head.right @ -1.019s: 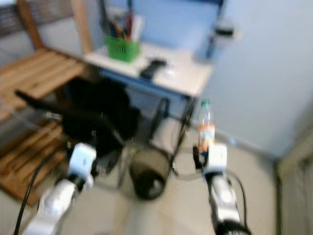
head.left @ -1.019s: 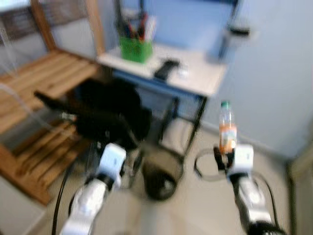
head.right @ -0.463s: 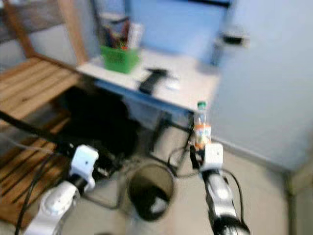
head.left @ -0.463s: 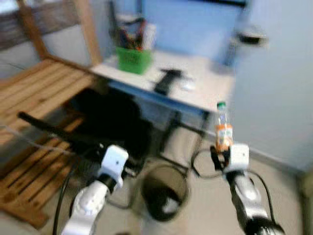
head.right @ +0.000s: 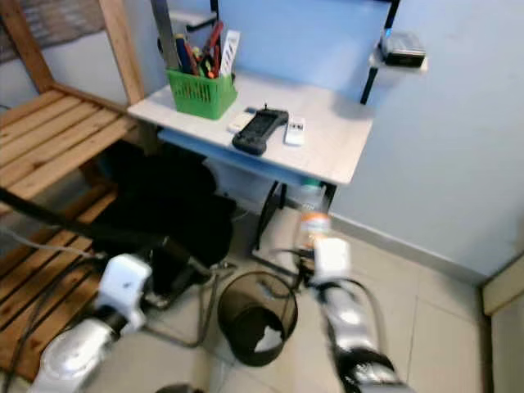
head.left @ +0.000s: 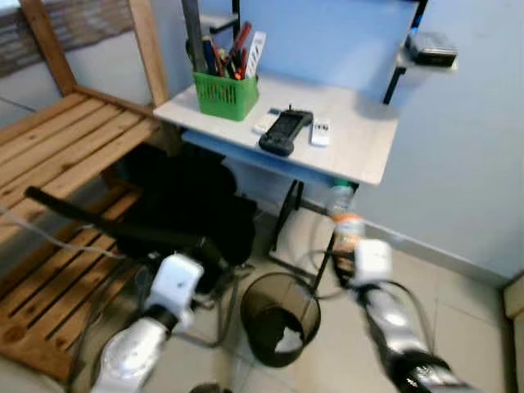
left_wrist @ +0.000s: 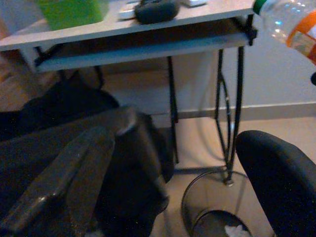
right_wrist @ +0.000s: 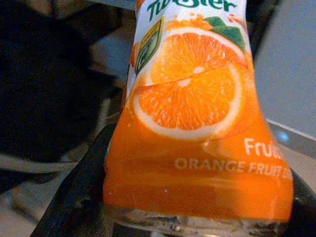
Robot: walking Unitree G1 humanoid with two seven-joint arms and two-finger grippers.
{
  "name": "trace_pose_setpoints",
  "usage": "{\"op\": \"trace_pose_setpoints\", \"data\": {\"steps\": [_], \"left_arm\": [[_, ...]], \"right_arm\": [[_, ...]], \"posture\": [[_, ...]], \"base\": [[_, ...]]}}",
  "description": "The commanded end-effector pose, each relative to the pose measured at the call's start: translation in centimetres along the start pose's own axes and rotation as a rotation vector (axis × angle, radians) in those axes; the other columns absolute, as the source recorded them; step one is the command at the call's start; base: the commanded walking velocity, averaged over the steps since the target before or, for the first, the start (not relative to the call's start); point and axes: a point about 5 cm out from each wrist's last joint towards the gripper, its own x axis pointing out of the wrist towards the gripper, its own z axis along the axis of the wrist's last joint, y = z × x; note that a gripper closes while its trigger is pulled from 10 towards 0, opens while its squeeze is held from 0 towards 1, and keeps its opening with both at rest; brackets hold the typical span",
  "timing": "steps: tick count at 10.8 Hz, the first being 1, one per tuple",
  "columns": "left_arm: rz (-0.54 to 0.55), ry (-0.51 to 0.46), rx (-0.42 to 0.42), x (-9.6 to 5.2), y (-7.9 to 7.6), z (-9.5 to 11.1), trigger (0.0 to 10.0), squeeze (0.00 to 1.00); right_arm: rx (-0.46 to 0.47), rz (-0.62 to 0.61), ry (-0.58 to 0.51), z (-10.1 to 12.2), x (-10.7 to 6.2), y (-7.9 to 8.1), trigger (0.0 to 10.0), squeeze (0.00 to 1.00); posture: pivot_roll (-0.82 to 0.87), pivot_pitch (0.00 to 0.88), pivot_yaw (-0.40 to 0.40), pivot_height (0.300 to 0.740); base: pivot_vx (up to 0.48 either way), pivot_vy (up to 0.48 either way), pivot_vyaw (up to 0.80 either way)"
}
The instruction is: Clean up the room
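A clear plastic bottle [head.left: 345, 223] with an orange juice label and a green cap stands upright in my right gripper [head.left: 350, 248], which is shut on its lower part. The right wrist view has the orange label [right_wrist: 192, 123] close up between the black fingers [right_wrist: 74, 197]. The bottle hangs just right of and above a black wire bin [head.left: 278, 315] on the tiled floor, with crumpled paper inside. My left gripper [left_wrist: 177, 197] is open, low in front of a black chair [head.left: 184, 205], with nothing between its fingers [left_wrist: 281, 182].
A white desk [head.left: 364, 147] on thin black legs stands behind the bin, carrying a green pen basket [head.left: 225, 92], a black handset [head.left: 282, 131] and a white remote [head.left: 321, 131]. A wooden slatted frame [head.left: 65, 147] lies left. Blue wall behind; cables on the floor.
The head camera has steadied and the picture is sharp. My right gripper has carried the bottle left, closer to the bin. The left gripper has shifted too.
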Motion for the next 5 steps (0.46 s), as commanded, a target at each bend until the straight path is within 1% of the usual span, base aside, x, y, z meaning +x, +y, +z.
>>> {"op": "trace_pose_setpoints", "data": {"steps": [1,2,3,4,5], "left_arm": [[-0.018,-0.016,0.011,-0.2,-0.1,0.7,10.0,0.0],[-0.025,-0.01,0.013,-1.1,-0.4,1.0,10.0,0.0],[-0.032,-0.002,0.013,-1.6,-0.6,1.1,10.0,0.0],[-0.046,0.015,0.01,-2.3,-1.0,1.1,10.0,0.0],[-0.056,0.026,0.008,-2.8,-1.4,1.2,10.0,0.0]], "right_arm": [[-0.008,-0.016,0.024,0.0,0.2,-0.2,10.0,0.0],[-0.01,-0.015,0.047,0.0,0.5,0.3,10.0,0.0],[-0.001,-0.001,0.043,0.4,0.8,0.9,10.0,0.0],[-0.001,0.038,0.042,1.0,1.3,2.2,10.0,0.0],[-0.002,0.056,0.048,1.2,1.5,3.1,10.0,0.0]], "posture": [[0.16,0.045,0.017,0.74],[0.17,0.075,0.028,0.74],[0.18,0.098,0.031,0.74],[0.19,0.125,0.035,0.74],[0.2,0.142,0.036,0.74]], "base": [[0.0,0.0,0.0],[0.0,0.0,0.0],[0.0,0.0,0.0],[0.0,0.0,0.0],[0.0,0.0,0.0]]}}
